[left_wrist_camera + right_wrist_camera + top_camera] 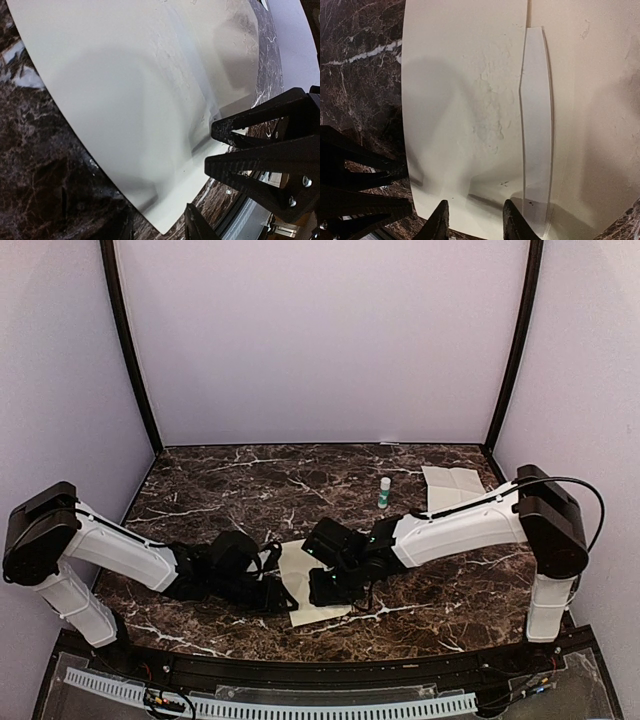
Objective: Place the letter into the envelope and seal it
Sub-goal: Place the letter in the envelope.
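Envelope (298,575) lies flat on the marble table (220,490), near the front edge and between the two grippers, which meet over it from either side. In the right wrist view its flap (536,125) shows as a narrow paler strip running along the sheet.

Right gripper (475,225) points down at the near edge of the envelope. Its fingers (439,222) stand a narrow way apart, with flat paper showing in the gap. Whether the tips press on the sheet I cannot tell.

Left gripper (160,225) hangs over a corner of the envelope. One finger (196,222) is plain at the bottom of its view and the other is only a dark blur beside it. The gap between them looks narrow too, with the paper's corner in it.

In each wrist view the other arm's black fingers reach to the envelope's side edge.

Letter (452,486) lies at the back right of the table, well apart from the envelope, creases showing. A small green and white bottle (384,492) stands upright just left of it
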`<state>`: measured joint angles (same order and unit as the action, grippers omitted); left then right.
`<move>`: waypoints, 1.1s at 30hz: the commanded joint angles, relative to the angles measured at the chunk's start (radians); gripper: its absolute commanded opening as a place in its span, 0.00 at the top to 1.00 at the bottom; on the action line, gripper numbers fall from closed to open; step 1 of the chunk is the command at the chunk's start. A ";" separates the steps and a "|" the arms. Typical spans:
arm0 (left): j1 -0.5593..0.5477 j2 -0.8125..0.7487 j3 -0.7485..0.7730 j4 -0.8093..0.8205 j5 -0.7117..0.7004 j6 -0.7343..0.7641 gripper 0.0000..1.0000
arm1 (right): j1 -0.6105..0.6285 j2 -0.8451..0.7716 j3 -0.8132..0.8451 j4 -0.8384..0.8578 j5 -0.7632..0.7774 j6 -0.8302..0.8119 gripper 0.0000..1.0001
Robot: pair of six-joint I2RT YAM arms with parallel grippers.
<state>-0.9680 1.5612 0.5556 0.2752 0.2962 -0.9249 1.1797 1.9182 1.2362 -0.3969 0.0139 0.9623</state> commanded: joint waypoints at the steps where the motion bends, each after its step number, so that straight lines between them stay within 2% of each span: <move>1: -0.008 0.004 -0.015 -0.008 0.003 0.000 0.66 | 0.016 0.017 0.033 -0.004 0.002 -0.005 0.67; 5: -0.008 -0.018 -0.018 -0.043 -0.039 0.009 0.66 | 0.017 -0.014 0.031 -0.032 0.049 -0.001 0.65; 9: -0.008 -0.045 -0.021 -0.068 -0.058 0.012 0.65 | 0.015 -0.049 0.016 -0.061 0.102 0.000 0.59; 33: -0.008 -0.007 -0.016 -0.032 -0.029 0.001 0.65 | -0.051 -0.015 -0.029 -0.017 0.056 -0.055 0.56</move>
<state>-0.9718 1.5410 0.5526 0.2455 0.2619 -0.9245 1.1381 1.8877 1.2282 -0.4412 0.0830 0.9199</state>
